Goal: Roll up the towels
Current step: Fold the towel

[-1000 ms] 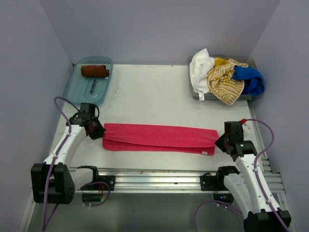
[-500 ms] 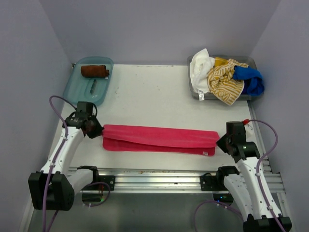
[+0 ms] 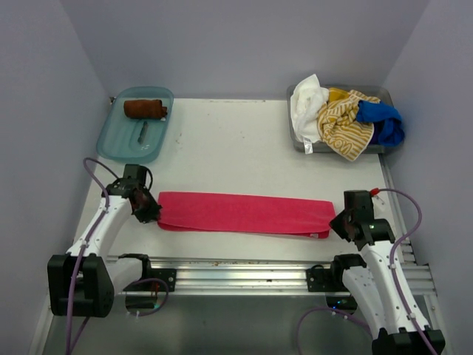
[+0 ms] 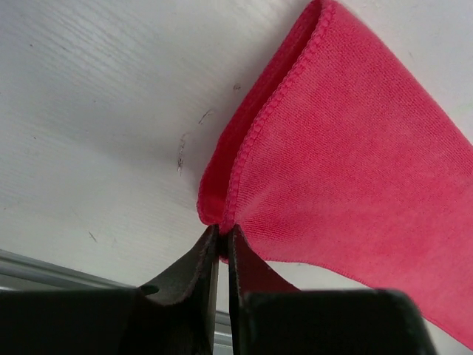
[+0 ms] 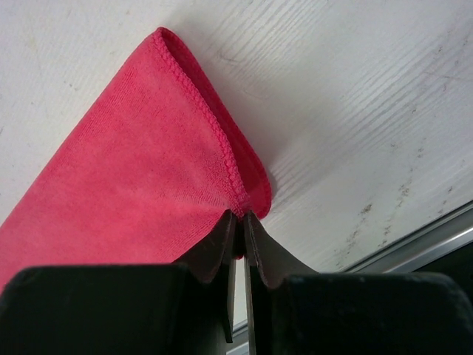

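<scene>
A hot pink towel (image 3: 244, 213) lies folded into a long flat strip across the near part of the table. My left gripper (image 3: 150, 210) is shut on the strip's left near corner (image 4: 222, 214). My right gripper (image 3: 337, 224) is shut on its right near corner (image 5: 244, 207). A rust-brown towel (image 3: 145, 109) lies rolled in the teal tray (image 3: 118, 140) at the back left. White (image 3: 305, 103), yellow-and-white striped (image 3: 344, 122) and blue (image 3: 384, 122) towels are heaped in a grey bin (image 3: 298, 140) at the back right.
An aluminium rail (image 3: 244, 270) runs along the near edge of the table. Purple-grey walls close in the table at the left, right and back. A small grey object (image 3: 143, 133) lies in the teal tray.
Both grippers have drawn the upper layer of the pink towel toward the rail, and less of the layer beneath now shows. The left gripper has moved a little nearer.
</scene>
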Robot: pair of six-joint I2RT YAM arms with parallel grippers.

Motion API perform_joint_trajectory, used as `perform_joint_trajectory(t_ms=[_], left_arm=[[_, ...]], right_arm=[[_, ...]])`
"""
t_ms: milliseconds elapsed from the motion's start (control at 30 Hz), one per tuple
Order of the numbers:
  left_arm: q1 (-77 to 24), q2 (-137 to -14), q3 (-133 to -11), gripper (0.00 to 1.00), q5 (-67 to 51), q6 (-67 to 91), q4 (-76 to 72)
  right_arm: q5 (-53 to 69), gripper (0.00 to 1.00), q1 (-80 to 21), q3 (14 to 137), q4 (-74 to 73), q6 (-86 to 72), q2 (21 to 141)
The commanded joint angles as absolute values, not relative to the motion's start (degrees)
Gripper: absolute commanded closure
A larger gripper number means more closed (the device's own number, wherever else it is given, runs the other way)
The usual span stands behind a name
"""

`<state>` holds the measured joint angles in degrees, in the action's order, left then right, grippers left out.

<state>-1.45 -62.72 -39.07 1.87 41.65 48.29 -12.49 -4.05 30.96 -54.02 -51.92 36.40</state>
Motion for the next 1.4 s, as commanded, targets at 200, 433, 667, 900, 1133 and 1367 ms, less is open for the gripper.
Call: perform_joint_trajectory(t_ms=[200, 433, 667, 900, 1133, 1367], left_arm=[[-0.8, -63.6, -43.1, 0.29, 3.0, 42.1, 49.2], [-2.5, -62.9, -47.4, 0.42, -2.6, 41.2, 39.0], [-7.1, -76.1, -46.5, 0.51, -5.5, 42.2, 28.9], [-6.5, -86.9, -47.4, 0.51, -4.4, 42.0, 25.6], [-5.0, -91.1, -48.8, 0.47, -2.6, 39.8, 25.3], [-3.3, -95.6, -51.1, 0.47, -3.8, 39.1, 25.6]], right_arm=[[-14.4, 0.41, -3.8, 33.1, -51.9, -51.2, 36.8], [-9.8, 0.75, -3.8, 34.8, -41.4, -47.5, 44.6], [-11.3, 0.87, -3.7, 39.9, -33.9, -41.3, 64.1], [-12.0, 0.9, -3.6, 41.5, -26.0, -38.1, 80.0], [-11.3, 0.93, -3.6, 44.0, -23.4, -37.7, 90.3], [-9.8, 0.93, -3.6, 45.4, -24.3, -36.9, 89.6]])
